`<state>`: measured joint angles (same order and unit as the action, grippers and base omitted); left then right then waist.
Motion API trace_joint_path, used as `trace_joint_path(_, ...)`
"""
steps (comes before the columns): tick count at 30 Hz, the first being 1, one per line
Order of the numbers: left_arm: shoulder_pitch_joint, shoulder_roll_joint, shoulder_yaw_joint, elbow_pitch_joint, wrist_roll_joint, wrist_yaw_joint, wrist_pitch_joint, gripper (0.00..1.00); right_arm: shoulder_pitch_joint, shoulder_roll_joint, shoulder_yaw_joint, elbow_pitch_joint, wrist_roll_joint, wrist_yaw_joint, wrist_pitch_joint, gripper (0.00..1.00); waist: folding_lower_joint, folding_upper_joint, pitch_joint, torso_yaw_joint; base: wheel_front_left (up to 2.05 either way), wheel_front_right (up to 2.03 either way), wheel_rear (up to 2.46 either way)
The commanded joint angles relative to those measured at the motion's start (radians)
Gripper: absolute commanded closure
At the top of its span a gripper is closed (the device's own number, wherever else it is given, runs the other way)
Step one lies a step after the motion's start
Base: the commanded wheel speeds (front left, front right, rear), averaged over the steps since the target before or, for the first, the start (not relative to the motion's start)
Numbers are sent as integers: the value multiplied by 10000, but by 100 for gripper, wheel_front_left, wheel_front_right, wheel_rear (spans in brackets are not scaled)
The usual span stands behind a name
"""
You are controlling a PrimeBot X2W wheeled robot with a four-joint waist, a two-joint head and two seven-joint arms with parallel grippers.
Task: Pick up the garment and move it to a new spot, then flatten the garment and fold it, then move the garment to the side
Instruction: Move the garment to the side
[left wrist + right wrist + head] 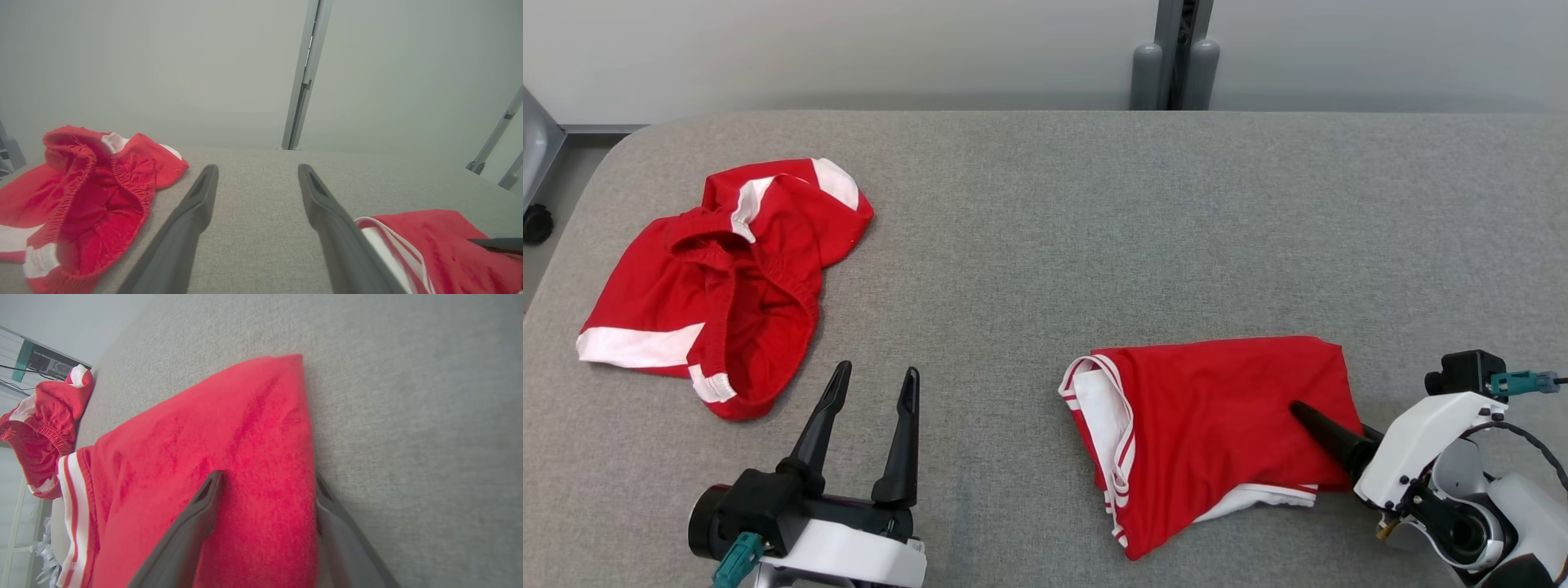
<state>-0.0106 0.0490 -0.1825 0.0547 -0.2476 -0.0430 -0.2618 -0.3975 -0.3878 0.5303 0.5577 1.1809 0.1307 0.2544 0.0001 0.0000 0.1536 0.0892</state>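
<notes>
Overhead, one right gripper (267,478) finger tops the folded garment (1217,408); wrist view reveals both, apart, straddling its edge; left gripper (876,369) fingers spread.

The grey table (1045,204) is looked down on from the head, forward and steeply, so that its far edge and the wall behind are taken in. The left wrist view is set low, near the surface, and is aimed along the left gripper (258,169) at the far wall. The right wrist view is held close over the folded garment (229,437). The crumpled garment (727,278) is shared by all three views.
</notes>
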Motion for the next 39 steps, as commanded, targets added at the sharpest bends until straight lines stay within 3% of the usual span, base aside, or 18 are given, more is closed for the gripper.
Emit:
trace_joint_path(1, -178, 37, -11, 3, -36, -14, -36, 0, -45, -16, 194, 37, 117, 5, -44, 0, -1, 0, 14, 86, 0, 0, 0)
trace_joint_path(9, -217, 37, -67, 0, -146, 73, -36, 0, -195, -120, 828, -110, 463, 5, -238, 2, -1, 0, 36, 303, 0, 0, 0)
trace_joint_path(10, -235, 39, -79, 1, -151, 66, -36, 0, -219, -148, 896, -122, 482, 5, -266, 18, -1, 0, 53, 328, 0, 0, 0)
trace_joint_path(12, -269, 37, -97, 9, -176, 67, -36, 0, -316, -240, 1047, -161, 506, 5, -356, 99, -1, 0, 85, 384, 0, 0, 0)
trace_joint_path(20, -272, 39, -85, 0, -203, 104, -36, 0, -626, -618, 1566, -97, 175, 5, -1062, 100, -1, 0, 50, 475, 0, 0, 0)
trace_joint_path(28, -80, 36, -36, 22, -228, 164, -36, 0, -1305, -1098, 2121, 645, -869, 3, -2263, 100, -1, 0, -212, 301, 0, 0, 0)
trace_joint_path(39, -35, 37, -8, -5, -124, 91, -36, 0, -2513, -875, 786, 3248, -618, 5, -4116, 100, -1, 0, -193, -250, 0, 0, 0)
